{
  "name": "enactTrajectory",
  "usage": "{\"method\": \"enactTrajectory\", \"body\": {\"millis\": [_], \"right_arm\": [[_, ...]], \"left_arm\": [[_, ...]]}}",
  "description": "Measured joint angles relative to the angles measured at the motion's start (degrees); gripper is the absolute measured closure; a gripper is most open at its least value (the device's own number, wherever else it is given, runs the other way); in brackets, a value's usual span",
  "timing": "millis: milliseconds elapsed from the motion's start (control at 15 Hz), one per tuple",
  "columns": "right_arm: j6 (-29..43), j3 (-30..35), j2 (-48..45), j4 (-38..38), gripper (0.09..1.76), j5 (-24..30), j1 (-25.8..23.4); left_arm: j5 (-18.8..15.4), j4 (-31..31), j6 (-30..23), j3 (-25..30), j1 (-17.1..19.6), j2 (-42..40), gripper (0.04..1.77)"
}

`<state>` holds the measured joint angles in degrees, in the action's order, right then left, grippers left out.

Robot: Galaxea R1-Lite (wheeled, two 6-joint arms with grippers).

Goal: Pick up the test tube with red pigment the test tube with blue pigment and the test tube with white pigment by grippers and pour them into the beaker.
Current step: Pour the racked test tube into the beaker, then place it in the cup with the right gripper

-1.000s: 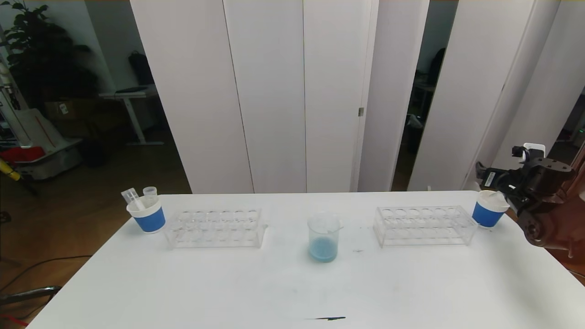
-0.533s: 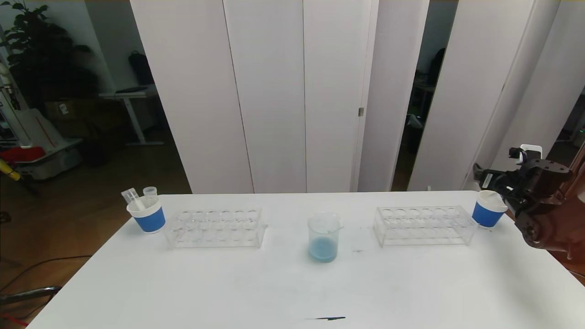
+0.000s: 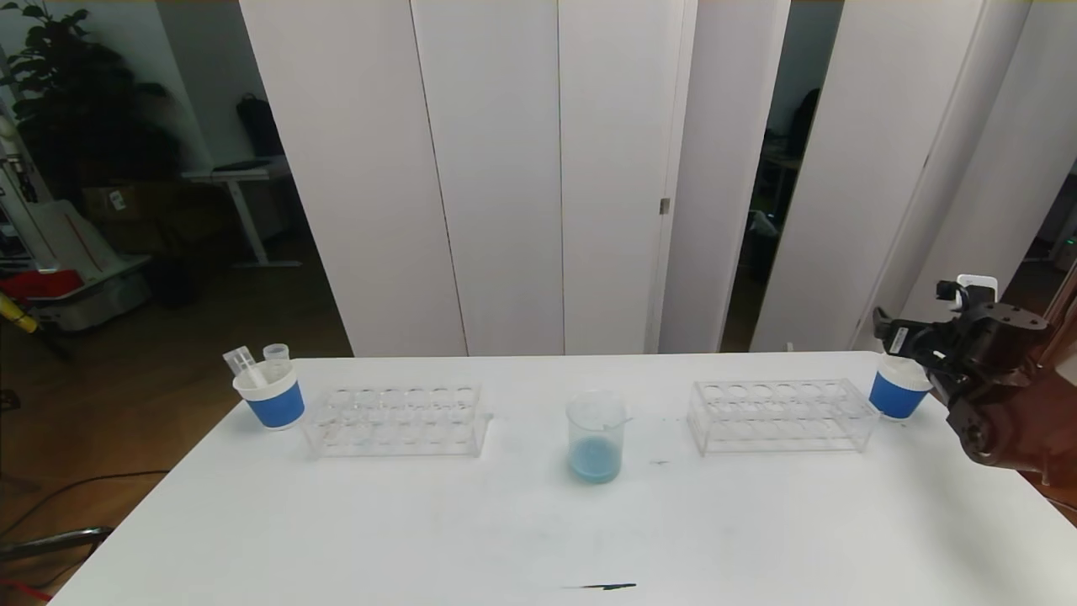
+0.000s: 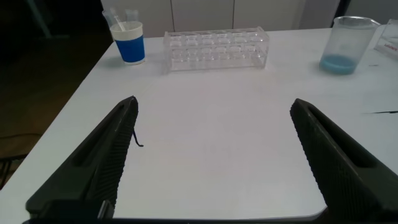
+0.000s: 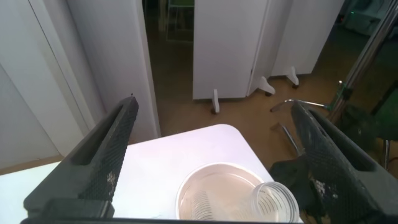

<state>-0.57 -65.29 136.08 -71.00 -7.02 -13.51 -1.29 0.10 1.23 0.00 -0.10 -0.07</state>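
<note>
The beaker (image 3: pixel 597 436) stands mid-table with a little blue liquid in its bottom; it also shows in the left wrist view (image 4: pixel 348 45). My right gripper (image 3: pixel 893 335) is open and empty, just above and behind the right blue-and-white paper cup (image 3: pixel 897 389). In the right wrist view (image 5: pixel 214 102) that cup (image 5: pixel 217 196) lies below the open jaws with a clear empty tube (image 5: pixel 273 202) leaning in it. My left gripper (image 4: pixel 214 102) is open and empty over the near left of the table. No tube with red, blue or white liquid shows.
Two clear tube racks stand either side of the beaker, the left rack (image 3: pixel 395 419) and the right rack (image 3: pixel 778 414), both empty. A left paper cup (image 3: pixel 271 397) holds two clear tubes (image 3: pixel 244 365). The table's right edge is close to the right cup.
My right gripper has lowered slightly above the right cup. The beaker, the racks and the cups have not moved.
</note>
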Motion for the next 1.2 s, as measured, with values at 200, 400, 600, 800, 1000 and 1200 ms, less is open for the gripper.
{"method": "enactTrajectory", "body": {"millis": [200,400,600,800,1000,1200], "right_arm": [[-0.8,-0.3,1.5,-1.7,0.1,0.0,-0.8],[-1.2,-1.1,2.3,-2.0,0.1,0.1,-1.4],[-1.5,-1.8,2.5,-1.9,0.1,0.1,-2.3],[-1.5,-1.9,1.5,-1.9,0.1,1.0,-2.4],[-1.4,-1.7,-1.1,-1.6,0.1,1.9,-2.5],[-1.4,-1.0,-5.0,-0.7,0.1,2.8,-2.6]], "left_arm": [[0.0,0.0,0.0,0.0,0.0,0.0,0.06],[0.0,0.0,0.0,0.0,0.0,0.0,0.06],[0.0,0.0,0.0,0.0,0.0,0.0,0.06],[0.0,0.0,0.0,0.0,0.0,0.0,0.06],[0.0,0.0,0.0,0.0,0.0,0.0,0.06],[0.0,0.0,0.0,0.0,0.0,0.0,0.06]]}}
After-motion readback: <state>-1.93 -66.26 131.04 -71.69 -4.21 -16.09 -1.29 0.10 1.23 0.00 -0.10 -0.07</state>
